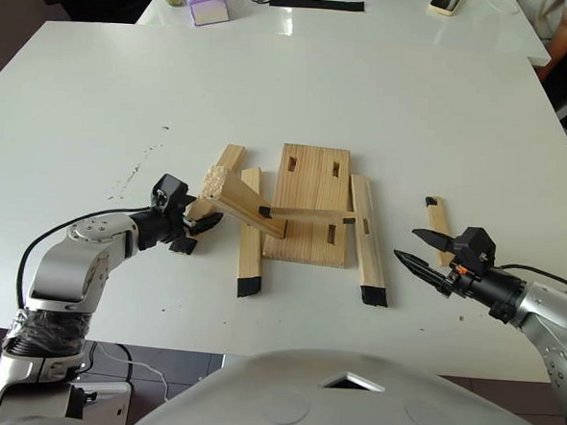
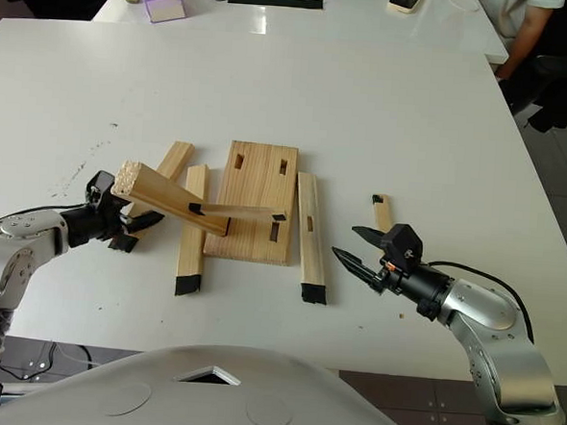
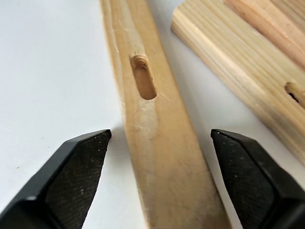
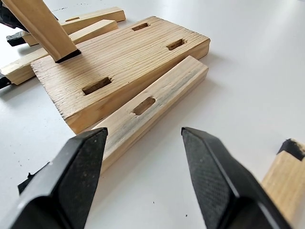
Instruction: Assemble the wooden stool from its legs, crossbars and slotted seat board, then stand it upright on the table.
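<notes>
Pale pine parts lie mid-worktop (image 1: pixel 367 112): the slotted seat board (image 1: pixel 309 190) flat, 1 leg (image 1: pixel 241 202) tilted up with a crossbar (image 1: pixel 312 214) plugged in. At the board's 9 o'clock the left tool (image 1: pixel 201 233) straddles a slotted leg (image 3: pixel 147 119), wide open and empty, seemingly lining up a grasp. At 4 o'clock the right tool (image 1: pixel 406 241) gapes empty too.

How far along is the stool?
Barely started. Done: a tilted leg is plugged into the flat seat board, apparently with a crossbar attached. In hand: nothing; left hand open around a lying leg, right hand open. Left: remaining joints, standing it up.
</notes>
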You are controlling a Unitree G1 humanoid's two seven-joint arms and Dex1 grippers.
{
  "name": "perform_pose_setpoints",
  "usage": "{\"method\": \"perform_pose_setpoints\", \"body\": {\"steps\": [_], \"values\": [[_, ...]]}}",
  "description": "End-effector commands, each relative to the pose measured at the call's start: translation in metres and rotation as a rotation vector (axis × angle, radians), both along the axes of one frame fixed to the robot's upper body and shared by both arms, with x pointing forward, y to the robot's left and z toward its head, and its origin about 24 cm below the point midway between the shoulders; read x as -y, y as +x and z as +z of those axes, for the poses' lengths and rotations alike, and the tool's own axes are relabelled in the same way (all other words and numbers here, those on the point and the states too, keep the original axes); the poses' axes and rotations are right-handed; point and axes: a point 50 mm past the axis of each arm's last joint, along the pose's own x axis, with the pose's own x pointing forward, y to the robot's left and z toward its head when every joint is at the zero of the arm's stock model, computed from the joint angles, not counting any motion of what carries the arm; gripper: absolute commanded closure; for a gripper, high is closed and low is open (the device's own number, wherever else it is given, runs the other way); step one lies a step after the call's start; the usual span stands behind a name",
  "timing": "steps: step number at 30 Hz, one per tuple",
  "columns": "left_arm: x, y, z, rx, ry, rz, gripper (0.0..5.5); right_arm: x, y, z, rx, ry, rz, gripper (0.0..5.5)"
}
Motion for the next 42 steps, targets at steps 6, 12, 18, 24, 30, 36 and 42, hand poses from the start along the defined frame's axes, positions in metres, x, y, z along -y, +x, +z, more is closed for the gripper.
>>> {"method": "perform_pose_setpoints", "body": {"steps": [6,12,18,24,30,36,42], "values": [[-0.017,-0.013,-0.029,-0.068,0.092,0.006,3.02,0.004,0.004,0.004,0.021,-0.022,0.012,2.65],[-0.031,0.033,0.000,0.153,0.041,0.134,3.49,0.012,0.008,0.007,0.025,-0.034,0.005,2.65],[-0.021,0.066,0.066,0.423,-0.242,0.152,3.49,0.024,0.017,0.026,0.059,-0.011,0.002,2.65],[0.016,0.071,0.170,0.676,-0.568,-0.064,3.49,0.040,0.046,0.072,0.178,0.069,-0.071,2.65],[0.076,0.017,0.247,0.800,-0.768,-0.603,3.49,0.015,0.073,0.176,0.423,0.268,0.128,2.65],[0.102,-0.011,0.224,0.663,-0.775,-0.767,3.49,-0.025,0.062,0.196,0.339,0.423,0.390,2.41],[0.109,-0.004,0.216,0.635,-0.762,-0.775,3.49,-0.037,0.059,0.188,0.240,0.431,0.476,1.85]]}}
